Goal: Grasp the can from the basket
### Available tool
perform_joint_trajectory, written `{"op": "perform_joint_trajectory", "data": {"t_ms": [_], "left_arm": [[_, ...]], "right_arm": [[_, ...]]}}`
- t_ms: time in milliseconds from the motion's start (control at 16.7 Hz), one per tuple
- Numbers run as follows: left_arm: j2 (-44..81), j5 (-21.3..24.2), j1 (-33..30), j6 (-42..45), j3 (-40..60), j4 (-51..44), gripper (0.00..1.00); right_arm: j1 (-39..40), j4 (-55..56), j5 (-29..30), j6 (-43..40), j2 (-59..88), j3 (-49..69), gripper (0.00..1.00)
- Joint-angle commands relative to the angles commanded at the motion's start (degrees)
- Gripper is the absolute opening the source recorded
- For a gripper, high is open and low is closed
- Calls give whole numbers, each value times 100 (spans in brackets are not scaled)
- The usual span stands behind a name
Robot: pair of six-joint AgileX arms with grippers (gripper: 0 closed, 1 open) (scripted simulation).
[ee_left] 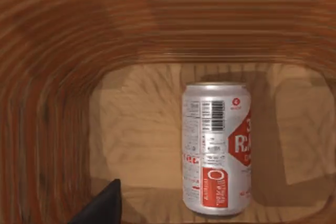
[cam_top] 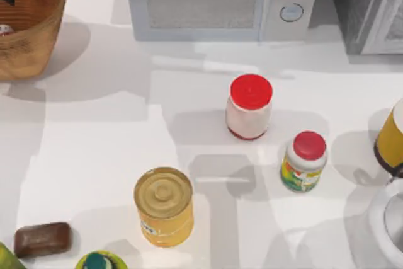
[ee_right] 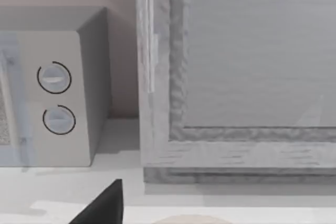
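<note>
The basket sits at the table's far left corner, partly cut off by the edge. The can lies on its side on the basket's floor, with nothing on top of it. On the table are a white jar with a red lid, a small bottle, a big yellow can and a brown bar. The left gripper hangs over the basket, and only 1 dark fingertip peeks in, apart from the can. Nobody can tell how wide it is spread. The right arm is parked facing the grey cabinet.
</note>
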Motion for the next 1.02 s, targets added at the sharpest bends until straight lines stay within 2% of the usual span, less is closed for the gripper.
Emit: {"op": "perform_joint_trajectory", "data": {"t_ms": [180, 360, 720, 1020], "left_arm": [[803, 21, 39, 53, 635, -455, 100], [1107, 29, 53, 74, 865, -631, 100], [1129, 26, 24, 73, 843, -607, 100], [1211, 63, 165, 177, 490, -162, 100]], "right_arm": [[0, 0, 0, 0, 0, 0, 100], [0, 0, 0, 0, 0, 0, 100], [0, 0, 0, 0, 0, 0, 100], [0, 0, 0, 0, 0, 0, 100]]}}
